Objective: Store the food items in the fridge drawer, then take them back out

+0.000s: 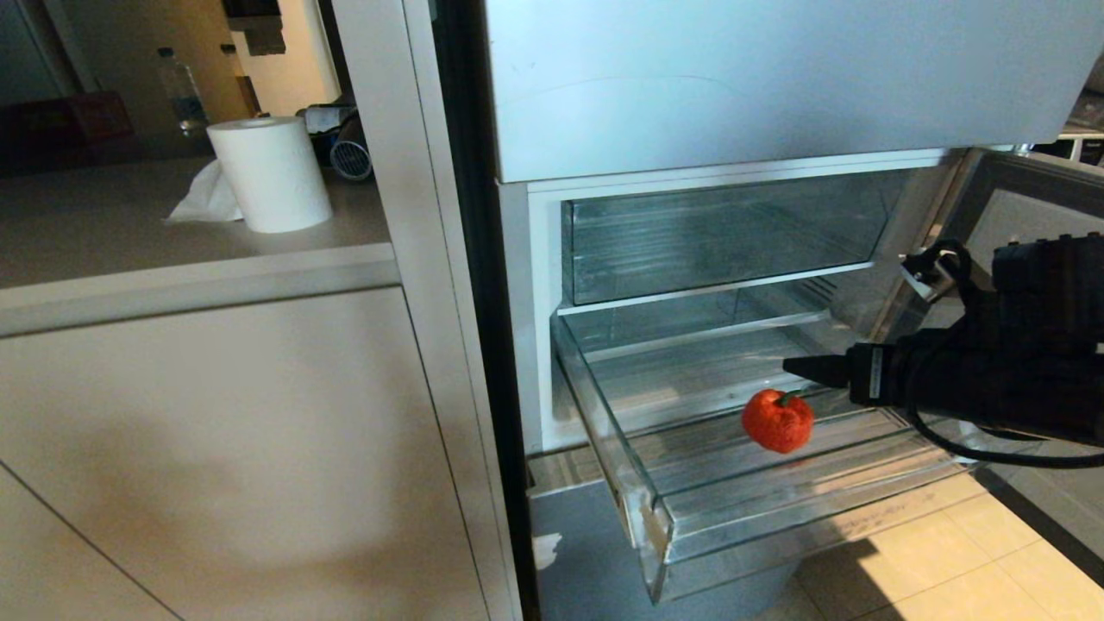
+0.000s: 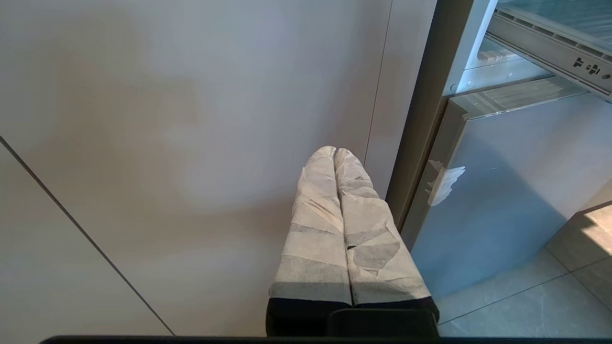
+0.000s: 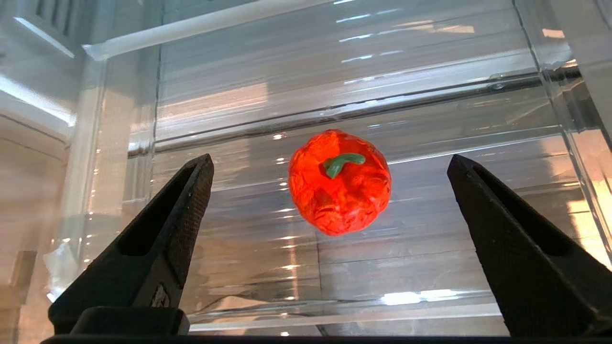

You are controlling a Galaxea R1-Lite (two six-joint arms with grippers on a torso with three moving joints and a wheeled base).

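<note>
My right gripper (image 3: 330,191) hovers with jaws spread wide; the red fruit (image 3: 339,181) lies centred just ahead, near the middle of the drawer (image 1: 655,517) floor.

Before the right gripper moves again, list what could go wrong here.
1. The red fruit is round and lies loose on the drawer floor; a finger that nudges it may set it rolling.
2. The right gripper stands wide open above the fruit, and lowering too far could knock its tips on the clear plastic.
3. The drawer is pulled far out, so the arm could bump its front edge.
</note>
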